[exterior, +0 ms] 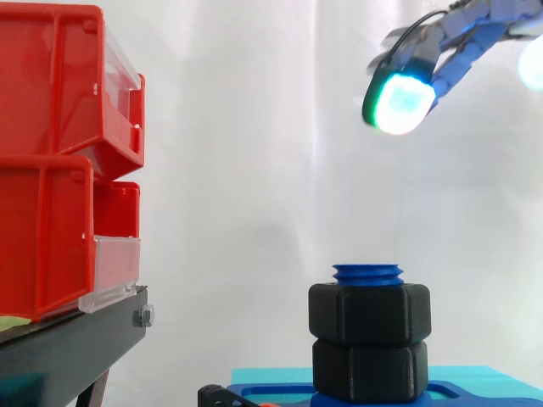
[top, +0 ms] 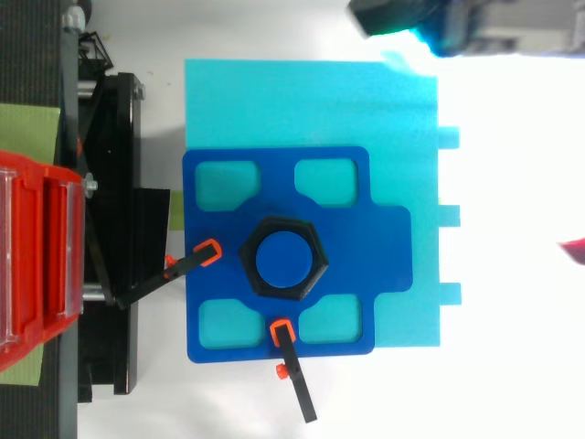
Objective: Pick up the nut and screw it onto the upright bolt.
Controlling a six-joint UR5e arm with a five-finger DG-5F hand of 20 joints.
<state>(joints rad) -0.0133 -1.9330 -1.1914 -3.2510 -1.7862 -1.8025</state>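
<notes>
The blue upright bolt (exterior: 368,273) stands on a blue plate (top: 384,238). A black hex nut (exterior: 369,312) sits on its thread, just below the bolt's top. Under it is a second black hex piece (exterior: 369,369), resting on the plate. From above, the nut (top: 251,261) rings the bolt's blue top (top: 282,258). My hand (exterior: 458,64) hangs high at the upper right, well above the bolt and to its right. Its fingers are fairly straight and hold nothing. One fingertip (exterior: 400,102) glows green-white. In the top view the hand (top: 448,23) sits at the upper edge.
Stacked red bins (exterior: 59,170) on a black stand (exterior: 76,339) fill the left side. The blue plate lies on a cyan base (top: 402,110). Two orange-and-black clamps (top: 206,253) (top: 291,361) hold the plate at its left and lower edges.
</notes>
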